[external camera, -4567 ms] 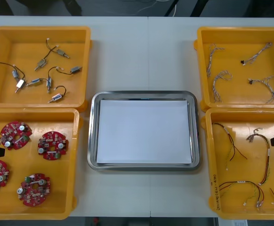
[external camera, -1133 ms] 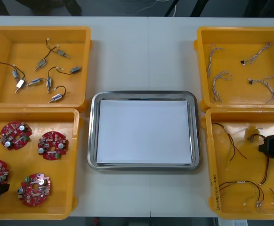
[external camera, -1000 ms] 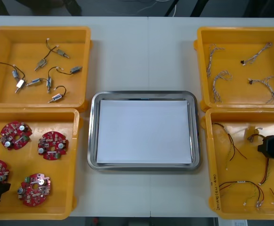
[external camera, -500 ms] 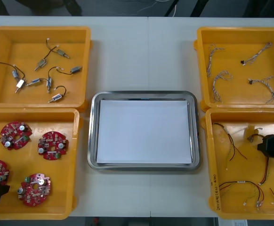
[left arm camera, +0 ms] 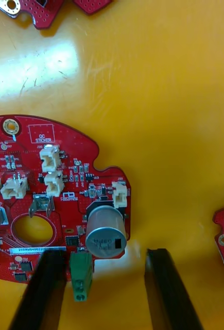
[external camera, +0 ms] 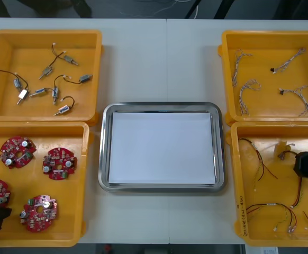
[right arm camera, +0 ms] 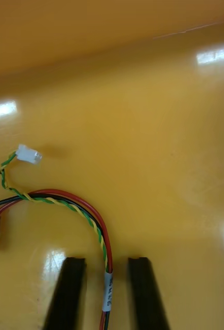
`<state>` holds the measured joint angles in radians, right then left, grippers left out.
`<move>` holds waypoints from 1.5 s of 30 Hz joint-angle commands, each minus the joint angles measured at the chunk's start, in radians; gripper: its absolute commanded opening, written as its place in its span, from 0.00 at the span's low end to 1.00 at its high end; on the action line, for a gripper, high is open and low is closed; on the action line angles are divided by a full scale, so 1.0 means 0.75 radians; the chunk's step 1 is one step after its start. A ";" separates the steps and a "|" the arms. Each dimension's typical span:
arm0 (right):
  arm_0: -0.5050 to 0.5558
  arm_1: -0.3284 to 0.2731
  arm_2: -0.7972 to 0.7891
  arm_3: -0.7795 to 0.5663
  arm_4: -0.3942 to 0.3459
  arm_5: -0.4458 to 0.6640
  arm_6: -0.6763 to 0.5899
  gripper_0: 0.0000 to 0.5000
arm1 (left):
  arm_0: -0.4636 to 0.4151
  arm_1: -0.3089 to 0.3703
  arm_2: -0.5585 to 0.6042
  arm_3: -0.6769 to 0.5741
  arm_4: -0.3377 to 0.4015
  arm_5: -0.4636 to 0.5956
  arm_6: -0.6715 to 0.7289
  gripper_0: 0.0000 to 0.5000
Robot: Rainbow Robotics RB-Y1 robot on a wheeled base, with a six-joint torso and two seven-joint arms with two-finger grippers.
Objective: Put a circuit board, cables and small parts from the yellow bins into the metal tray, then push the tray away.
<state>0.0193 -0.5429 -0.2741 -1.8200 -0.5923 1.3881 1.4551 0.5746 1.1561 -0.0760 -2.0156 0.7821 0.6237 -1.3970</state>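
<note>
Slippage looms: the right hand point(right arm camera: 107, 260), narrowly open astride the thin cable point(right arm camera: 99, 232), may miss it, while the left hand point(left arm camera: 104, 252), wide at one edge of the board point(left arm camera: 55, 196), may tilt it.

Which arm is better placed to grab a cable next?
Right: the right gripper, fingers open, straddles a red and yellow cable in a bin. The left gripper straddles the edge of a circuit board.

An electronics assembly bench: yellow bins point(external camera: 43, 35) of circuit boards point(external camera: 59, 163), cables point(right arm camera: 99, 227) and small metal parts point(external camera: 85, 78) flank the metal tray point(external camera: 104, 148).
</note>
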 commanded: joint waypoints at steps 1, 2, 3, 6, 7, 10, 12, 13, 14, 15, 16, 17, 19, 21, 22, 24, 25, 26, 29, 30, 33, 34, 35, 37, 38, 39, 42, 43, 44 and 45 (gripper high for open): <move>0.042 0.022 0.026 -0.013 -0.006 -0.012 -0.032 0.00 | -0.022 0.054 -0.017 0.004 -0.016 -0.016 -0.172 0.02; 0.042 0.022 0.026 -0.013 -0.006 -0.010 -0.032 0.00 | -0.022 0.056 -0.017 0.006 -0.016 -0.016 -0.172 0.00; 0.042 0.022 0.024 -0.013 -0.008 -0.012 -0.032 0.00 | -0.022 0.056 -0.017 0.004 -0.018 -0.016 -0.172 0.00; 0.042 0.022 0.024 -0.013 -0.012 -0.012 -0.032 0.00 | -0.022 0.056 -0.017 0.004 -0.024 -0.016 -0.170 0.00; 0.042 0.022 0.024 -0.013 -0.012 -0.012 -0.032 0.00 | -0.022 0.056 -0.017 0.004 -0.024 -0.016 -0.170 0.00; 0.042 0.020 0.024 -0.013 -0.014 -0.016 -0.028 0.00 | -0.022 0.056 -0.017 0.006 -0.024 -0.016 -0.170 0.00; 0.032 0.014 0.016 -0.017 -0.016 -0.014 -0.020 0.00 | -0.022 0.060 -0.017 0.004 -0.022 -0.016 -0.170 0.00; 0.030 0.012 0.014 -0.019 -0.014 -0.014 -0.020 0.00 | -0.022 0.060 -0.017 0.004 -0.020 -0.016 -0.170 0.00; 0.027 0.006 0.008 -0.028 -0.012 -0.014 -0.020 0.00 | -0.024 0.062 -0.017 0.004 -0.018 -0.016 -0.168 0.00; 0.025 0.000 0.003 -0.038 -0.010 -0.014 -0.020 0.00 | -0.026 0.064 -0.013 0.000 -0.014 -0.016 -0.166 0.00; 0.025 -0.008 -0.001 -0.048 -0.010 -0.014 -0.018 0.00 | -0.024 0.064 -0.009 -0.004 -0.012 -0.016 -0.166 0.00; 0.025 -0.021 -0.007 -0.062 -0.010 -0.010 -0.018 0.00 | -0.024 0.064 -0.001 -0.006 -0.008 -0.016 -0.166 0.00; 0.021 -0.037 -0.015 -0.081 -0.012 0.008 -0.018 0.00 | -0.024 0.064 0.013 -0.012 -0.004 -0.001 -0.164 0.00; 0.011 -0.057 -0.039 -0.118 -0.020 0.068 -0.026 0.00 | -0.024 0.064 0.046 -0.037 0.006 0.046 -0.162 0.00; 0.003 -0.066 -0.060 -0.138 -0.022 0.111 -0.028 0.00 | -0.024 0.064 0.065 -0.053 0.013 0.076 -0.158 0.00; -0.013 -0.070 -0.093 -0.169 -0.026 0.180 -0.032 0.00 | -0.022 0.062 0.093 -0.080 0.023 0.119 -0.152 0.00; -0.024 -0.072 -0.113 -0.185 -0.026 0.221 -0.032 0.00 | -0.020 0.062 0.110 -0.092 0.029 0.146 -0.150 0.00; -0.030 -0.072 -0.129 -0.197 -0.028 0.252 -0.034 0.00 | -0.018 0.064 0.124 -0.104 0.035 0.166 -0.148 0.00; -0.050 -0.084 -0.189 -0.253 -0.033 0.354 -0.034 0.00 | -0.007 0.058 0.189 -0.147 0.090 0.242 -0.144 0.00; -0.054 -0.094 -0.205 -0.271 -0.035 0.383 -0.036 0.00 | 0.001 0.058 0.212 -0.162 0.103 0.269 -0.144 0.00; -0.075 -0.115 -0.244 -0.310 -0.039 0.466 -0.044 0.00 | 0.007 0.046 0.271 -0.207 0.115 0.346 -0.138 0.00; -0.087 -0.123 -0.260 -0.322 -0.043 0.501 -0.044 0.00 | 0.007 0.035 0.298 -0.227 0.121 0.387 -0.134 0.00; -0.095 -0.127 -0.273 -0.328 -0.043 0.526 -0.046 0.00 | 0.007 0.029 0.316 -0.243 0.123 0.420 -0.132 0.00; -0.124 -0.141 -0.285 -0.345 -0.047 0.585 -0.048 0.00 | 0.007 0.011 0.369 -0.280 0.133 0.496 -0.127 0.00; -0.134 -0.152 -0.287 -0.351 -0.049 0.610 -0.048 0.00 | 0.005 0.005 0.390 -0.299 0.139 0.528 -0.123 0.00; -0.148 -0.166 -0.289 -0.359 -0.051 0.636 -0.048 0.00 | 0.005 -0.001 0.410 -0.315 0.146 0.563 -0.121 0.00; -0.191 -0.199 -0.285 -0.394 -0.069 0.706 -0.038 0.00 | -0.007 -0.012 0.476 -0.358 0.197 0.659 -0.111 0.00; -0.204 -0.209 -0.281 -0.408 -0.080 0.709 -0.036 0.00 | -0.018 -0.018 0.498 -0.372 0.221 0.698 -0.107 0.00; -0.216 -0.217 -0.275 -0.416 -0.098 0.709 -0.036 0.00 | -0.026 -0.022 0.515 -0.378 0.244 0.727 -0.105 0.00; -0.226 -0.229 -0.271 -0.424 -0.127 0.709 -0.036 0.00 | -0.038 -0.028 0.531 -0.387 0.264 0.764 -0.101 0.00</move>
<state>-0.1013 -0.6509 -0.4614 -2.0863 -0.6482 1.9117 1.4546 0.5673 1.1606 0.2641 -2.2697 0.9389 1.1346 -1.3970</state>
